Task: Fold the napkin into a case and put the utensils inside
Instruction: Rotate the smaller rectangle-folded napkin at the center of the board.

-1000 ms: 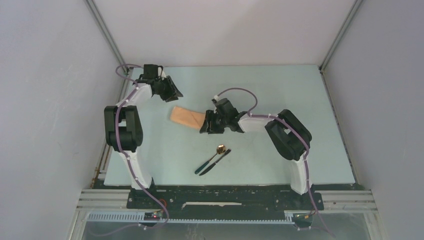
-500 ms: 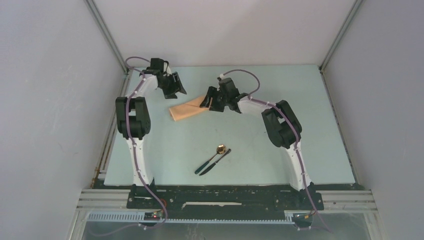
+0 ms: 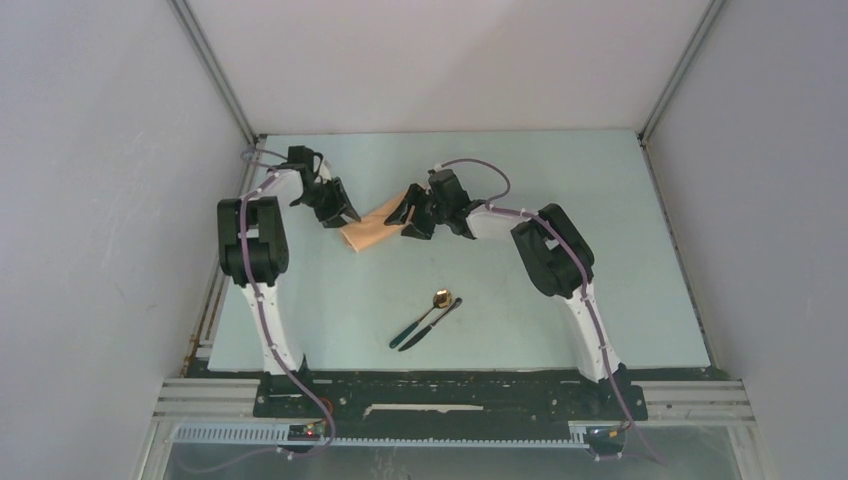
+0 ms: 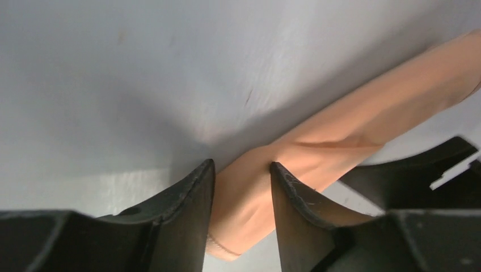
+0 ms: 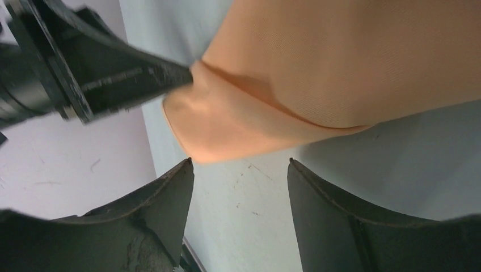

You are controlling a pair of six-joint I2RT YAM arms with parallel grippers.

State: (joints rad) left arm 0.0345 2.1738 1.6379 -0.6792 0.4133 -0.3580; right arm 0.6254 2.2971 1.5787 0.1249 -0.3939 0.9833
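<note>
The napkin (image 3: pixel 372 224) is a narrow folded peach-tan strip lying aslant on the table at the back centre. My left gripper (image 3: pixel 340 211) is at its left end. In the left wrist view the jaws (image 4: pixel 241 164) stand partly apart astride that end, and the cloth (image 4: pixel 317 141) fills the gap between them. My right gripper (image 3: pixel 410 218) is at the strip's right end. It (image 5: pixel 239 161) is open with bare table between its fingers, and the napkin (image 5: pixel 317 62) lies just past the tips. The utensils lie together nearer the front: a gold-bowled spoon (image 3: pixel 440 298) and a dark knife (image 3: pixel 434 321).
The pale table (image 3: pixel 560 300) is walled by grey panels on both sides and at the back. The left arm's upright link (image 3: pixel 250 245) stands near the left edge. The right arm's elbow (image 3: pixel 550 250) stands right of centre.
The napkin has swung round, so its right end now points to the back. My left gripper came down from the back-left corner onto its left end. My right gripper opened and shifted back.
</note>
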